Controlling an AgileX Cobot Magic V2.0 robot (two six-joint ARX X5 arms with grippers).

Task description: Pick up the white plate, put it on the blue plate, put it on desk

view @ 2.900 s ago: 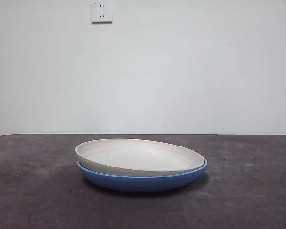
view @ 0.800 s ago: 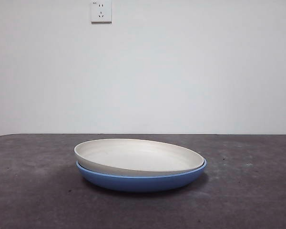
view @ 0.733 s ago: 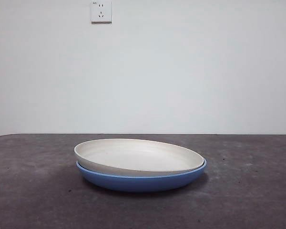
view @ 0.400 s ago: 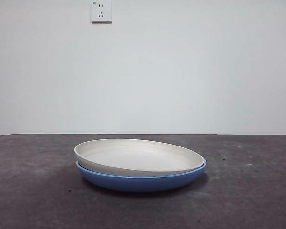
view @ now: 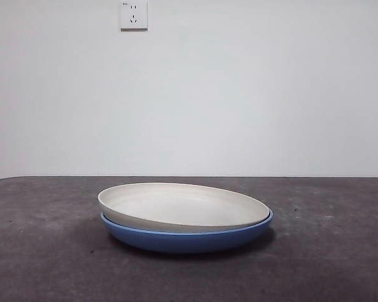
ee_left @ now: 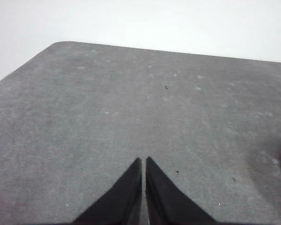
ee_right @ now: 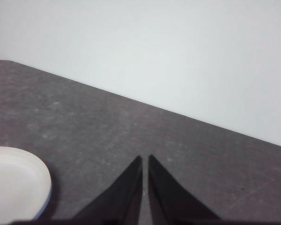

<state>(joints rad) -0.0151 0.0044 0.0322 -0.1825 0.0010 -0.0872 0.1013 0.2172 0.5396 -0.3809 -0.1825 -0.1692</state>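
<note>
White plate (view: 184,207) sat nested on blue plate (view: 189,238), tilted slightly, mid-desk (view: 44,251). Wall socket (view: 134,15) above. Left gripper (ee_left: 144,161) hung over bare desk, its 2 jaws pressed together, grasping nothing. Right gripper (ee_right: 145,159) likewise clenched and empty, near the plates' edge, not touching.

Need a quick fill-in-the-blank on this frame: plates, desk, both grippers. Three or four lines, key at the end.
1. The white plate sits nested in the ____ plate.
2. The stacked plates rest on the dark grey ____.
3. The left gripper has its jaws ____ and holds nothing.
4. The right gripper is over bare desk, and the plate rim at the edge of its view is ____ in colour.

Missing words: blue; desk; shut; white
</note>
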